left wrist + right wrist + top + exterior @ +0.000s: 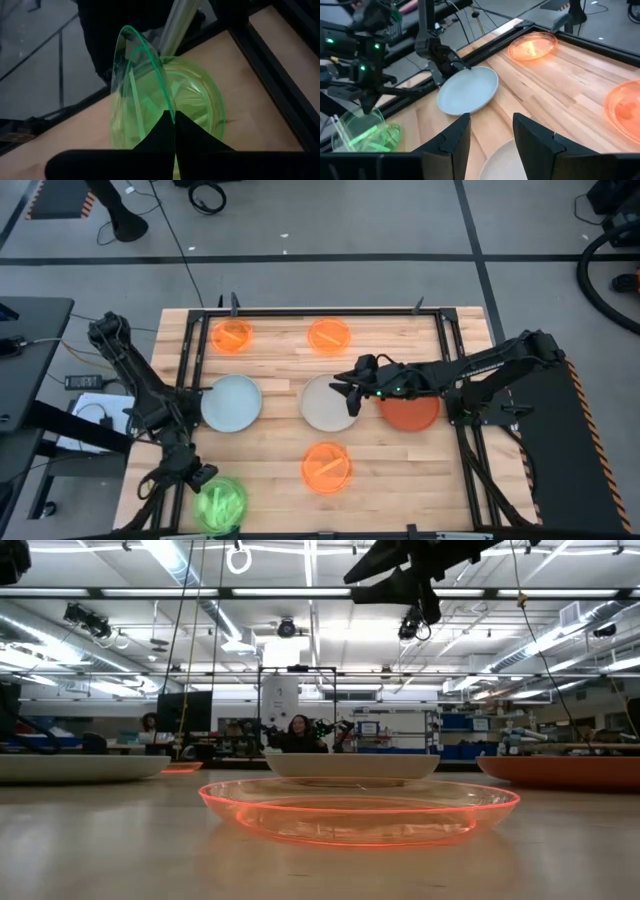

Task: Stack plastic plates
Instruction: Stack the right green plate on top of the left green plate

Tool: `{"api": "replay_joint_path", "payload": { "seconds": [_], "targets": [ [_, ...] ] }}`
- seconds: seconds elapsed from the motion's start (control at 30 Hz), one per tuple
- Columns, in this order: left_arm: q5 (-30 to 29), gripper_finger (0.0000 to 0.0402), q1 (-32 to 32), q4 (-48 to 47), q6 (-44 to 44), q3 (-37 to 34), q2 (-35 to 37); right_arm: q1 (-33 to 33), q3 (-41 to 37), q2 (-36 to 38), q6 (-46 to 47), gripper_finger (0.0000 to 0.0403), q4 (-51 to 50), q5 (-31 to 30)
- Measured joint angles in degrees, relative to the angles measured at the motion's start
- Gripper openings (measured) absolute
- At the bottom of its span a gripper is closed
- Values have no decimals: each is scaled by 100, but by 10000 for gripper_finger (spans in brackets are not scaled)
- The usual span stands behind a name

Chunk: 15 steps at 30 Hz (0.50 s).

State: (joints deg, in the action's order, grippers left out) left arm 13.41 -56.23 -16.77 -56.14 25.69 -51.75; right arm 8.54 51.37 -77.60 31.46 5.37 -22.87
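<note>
My left gripper [205,477] is at the table's near left corner, shut on a translucent neon green plate [137,80] that stands steeply tilted over another green plate [200,105] lying flat on the table. My right gripper [492,134] is open and empty, hovering above the off-white plate [325,405] at the table's middle. The pale blue plate [232,402] lies to its left and the rust red-orange plate [412,413] to its right, partly under my right arm. Three neon orange plates lie flat: far left [232,335], far middle [329,334] and near middle [327,467]. My left gripper pinches the green plate's rim [168,109] between its two fingers, only a short stretch of the edge. The plate is tilted steeply, its opposite rim [125,32] hanging low. Its lower part hangs over the flat green plate; whether they touch I cannot tell.
A black metal frame [445,330] runs around the wooden table top. Bare wood lies between the plates, widest at the near right. In the low view the near orange plate [360,810] fills the foreground, and a person sits far off in the room.
</note>
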Motion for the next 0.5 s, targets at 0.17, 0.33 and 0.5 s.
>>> {"api": "replay_joint_path", "payload": {
  "seconds": [0.17,0.33,0.5],
  "targets": [
    [81,3,2,164,179,1,-112,-45,0,0,-42,158,15,0],
    [87,3,20,558,403,0,-507,-52,2,46,-59,158,114,5],
    [173,7,17,581,1355,2,-610,-52,2,44,-104,158,152,94]
  ]
}}
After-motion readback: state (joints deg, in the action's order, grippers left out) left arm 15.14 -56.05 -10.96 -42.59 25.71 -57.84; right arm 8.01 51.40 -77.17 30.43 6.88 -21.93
